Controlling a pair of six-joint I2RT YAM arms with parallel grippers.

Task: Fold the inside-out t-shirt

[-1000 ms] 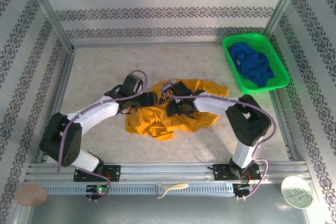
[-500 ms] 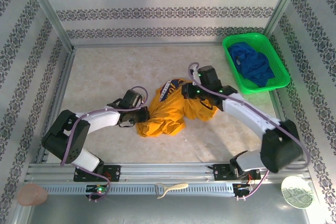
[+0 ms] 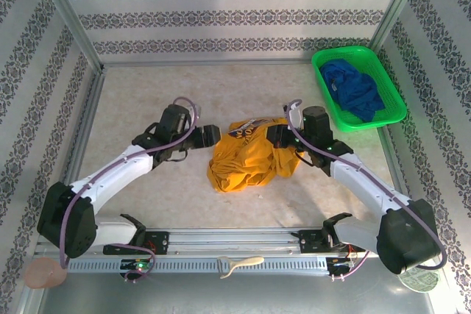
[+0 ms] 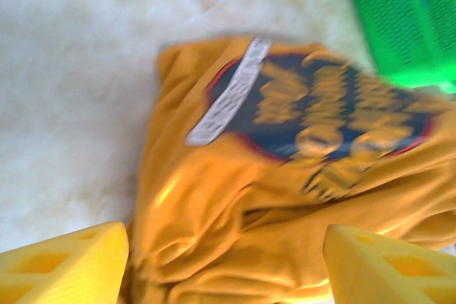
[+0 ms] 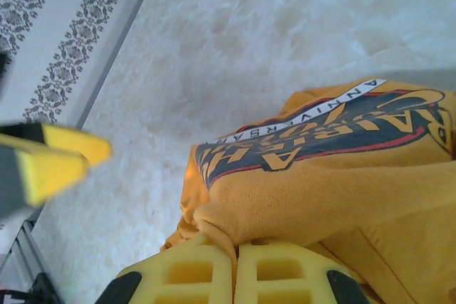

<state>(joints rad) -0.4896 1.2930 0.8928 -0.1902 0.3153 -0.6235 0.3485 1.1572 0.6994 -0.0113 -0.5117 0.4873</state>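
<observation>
Shirt [image 3: 246, 163] bunched in the middle of the desk [image 3: 147, 86], pinched on the right, free on the left.

The left fingers [image 4: 64, 265] stand spread just left of the heap, holding nothing, placed, I judge, to take its left edge. It lies crumpled, dark print partly up, so it needs spreading before any fold. The right fingers [image 5: 192, 275] pinch a fold at its right edge, likely to draw it out. A green basket [image 3: 373, 122] sits far right.
</observation>
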